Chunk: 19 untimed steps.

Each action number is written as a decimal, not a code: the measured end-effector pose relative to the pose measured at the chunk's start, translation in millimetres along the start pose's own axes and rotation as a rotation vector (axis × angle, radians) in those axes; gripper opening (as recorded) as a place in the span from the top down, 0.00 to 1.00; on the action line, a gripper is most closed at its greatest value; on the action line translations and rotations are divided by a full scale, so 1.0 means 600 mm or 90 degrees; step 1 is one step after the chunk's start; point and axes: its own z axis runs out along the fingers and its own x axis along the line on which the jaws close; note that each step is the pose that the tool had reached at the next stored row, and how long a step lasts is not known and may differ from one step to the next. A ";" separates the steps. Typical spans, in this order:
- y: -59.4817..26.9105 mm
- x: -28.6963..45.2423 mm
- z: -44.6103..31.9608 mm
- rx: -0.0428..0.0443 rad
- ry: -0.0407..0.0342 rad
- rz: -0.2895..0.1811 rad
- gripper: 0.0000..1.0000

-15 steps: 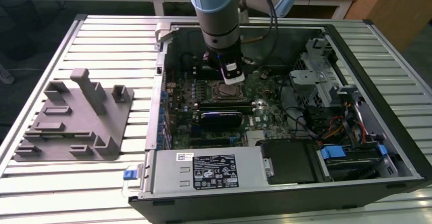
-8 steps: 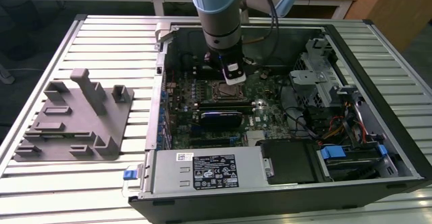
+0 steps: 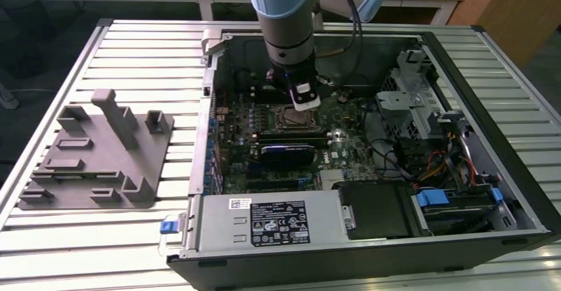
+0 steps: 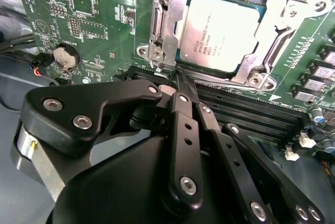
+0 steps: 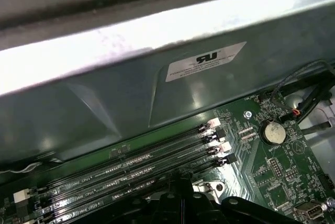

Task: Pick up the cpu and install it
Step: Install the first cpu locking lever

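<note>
The cpu [image 4: 217, 31], a flat square chip with a shiny silver-white top, lies inside the black socket's open metal frame [image 4: 165, 22] on the green motherboard [image 4: 99, 25]. My gripper [image 4: 178, 80] is shut with nothing between its black fingers; its tip hovers at the socket's edge, just off the chip's corner and over the memory slots [image 4: 246, 111]. In the exterior view the gripper [image 3: 303, 102] hangs inside the open computer case, right above the socket [image 3: 293, 115]. The first wrist view shows the fingers [image 5: 180, 195] over the memory slots [image 5: 136, 169].
The open black computer case [image 3: 491, 173] lies on a slatted metal table [image 3: 131, 48]. A grey plastic tray with upright posts [image 3: 88, 153] stands at the exterior view's left. Drive cages and cables [image 3: 421, 113] crowd the case's right side; a power supply [image 3: 272, 222] sits at its front.
</note>
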 end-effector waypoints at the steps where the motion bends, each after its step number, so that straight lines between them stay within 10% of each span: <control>1: 0.000 0.000 0.000 0.0004 -0.0001 0.000 0.89; 19: 0.008 -0.001 -0.013 -0.0005 0.0002 0.000 0.89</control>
